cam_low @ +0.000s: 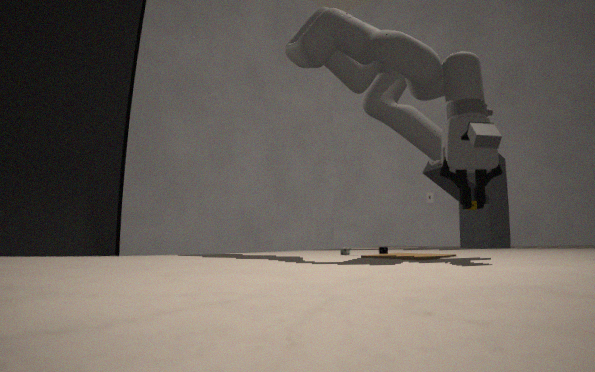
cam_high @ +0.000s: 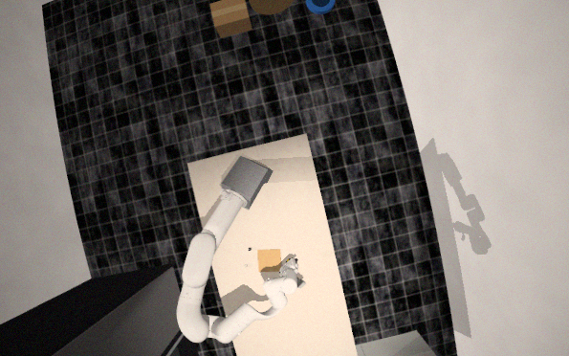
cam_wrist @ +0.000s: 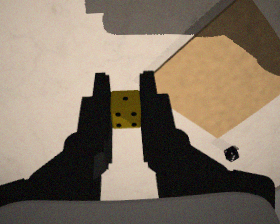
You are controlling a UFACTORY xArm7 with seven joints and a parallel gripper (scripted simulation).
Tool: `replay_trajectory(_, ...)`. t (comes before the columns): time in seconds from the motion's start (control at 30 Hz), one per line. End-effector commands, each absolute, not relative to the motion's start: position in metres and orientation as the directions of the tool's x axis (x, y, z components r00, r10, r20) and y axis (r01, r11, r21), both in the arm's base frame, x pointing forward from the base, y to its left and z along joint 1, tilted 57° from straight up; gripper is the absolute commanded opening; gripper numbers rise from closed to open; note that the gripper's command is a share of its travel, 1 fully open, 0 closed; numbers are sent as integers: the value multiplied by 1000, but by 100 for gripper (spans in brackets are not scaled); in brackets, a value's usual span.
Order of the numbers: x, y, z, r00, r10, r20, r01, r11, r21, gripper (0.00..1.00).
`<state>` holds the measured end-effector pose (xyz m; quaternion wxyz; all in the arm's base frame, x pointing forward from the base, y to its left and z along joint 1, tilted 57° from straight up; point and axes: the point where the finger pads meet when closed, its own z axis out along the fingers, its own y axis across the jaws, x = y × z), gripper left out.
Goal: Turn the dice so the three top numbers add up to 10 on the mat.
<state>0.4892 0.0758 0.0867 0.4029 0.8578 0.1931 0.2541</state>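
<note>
Pale table (cam_high: 303, 306) lies far under the gripper (cam_wrist: 126, 96), which pinches a yellow die (cam_wrist: 126, 110) high beside the tan mat (cam_wrist: 220, 86), so letting go now could bounce it away.

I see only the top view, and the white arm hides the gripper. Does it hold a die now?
Observer: Yes. In the wrist view the black fingers clamp a small yellow die with black pips.
Operator: Is it near the table?
Observer: No. The exterior view shows the gripper high above the flat orange square mat.
Operator: Where is the small black die?
Observer: The wrist view shows the small black die on the table, off the mat, near its corner.
</note>
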Motion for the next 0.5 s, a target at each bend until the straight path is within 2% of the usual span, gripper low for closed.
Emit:
replay_trajectory(0.0,493,82,87,799,464,383,25,-662,749,11)
replay_trajectory(0.47,494,83,87,788,443,427,-13,-682,731,11)
